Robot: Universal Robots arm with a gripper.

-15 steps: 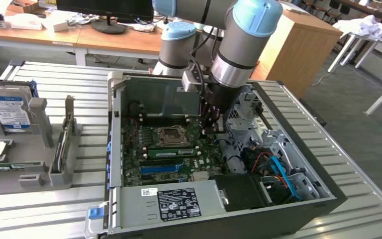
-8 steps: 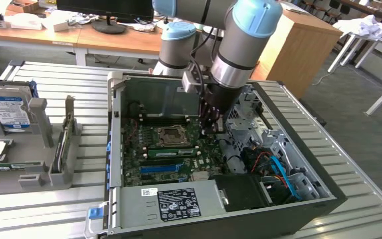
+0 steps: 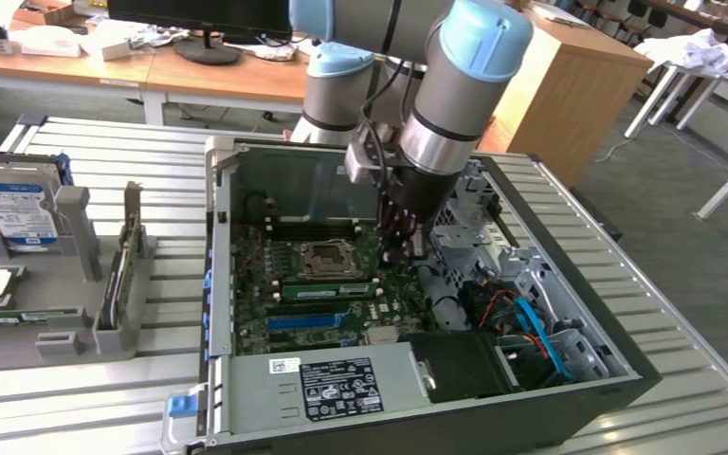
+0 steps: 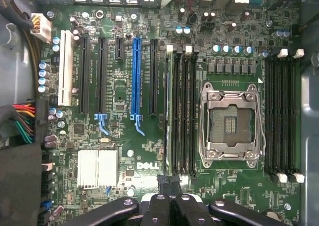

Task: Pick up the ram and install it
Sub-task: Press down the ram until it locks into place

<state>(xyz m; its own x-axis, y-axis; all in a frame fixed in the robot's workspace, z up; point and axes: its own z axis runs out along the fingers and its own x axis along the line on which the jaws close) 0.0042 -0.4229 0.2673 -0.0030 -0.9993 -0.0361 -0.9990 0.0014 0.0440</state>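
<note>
The gripper (image 4: pixel 170 183) — fingers pressed together — sits over one end of the ram (image 4: pixel 168 111), seated edge-up in a slot (image 4: pixel 170 49) beside the processor socket (image 4: pixel 230 121), its length running straight away from them.

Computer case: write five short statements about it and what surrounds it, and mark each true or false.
1. The computer case is open, with its board in view. True.
2. The gripper has its fingers spread wide. False: it is shut.
3. The CPU socket carries a cooler. False: it is bare.
4. The ram lies along the black slots beside the CPU socket. True.
5. The hard drive sits inside the case. False: it stands in a grey holder outside the case, at the exterior view's left.
</note>
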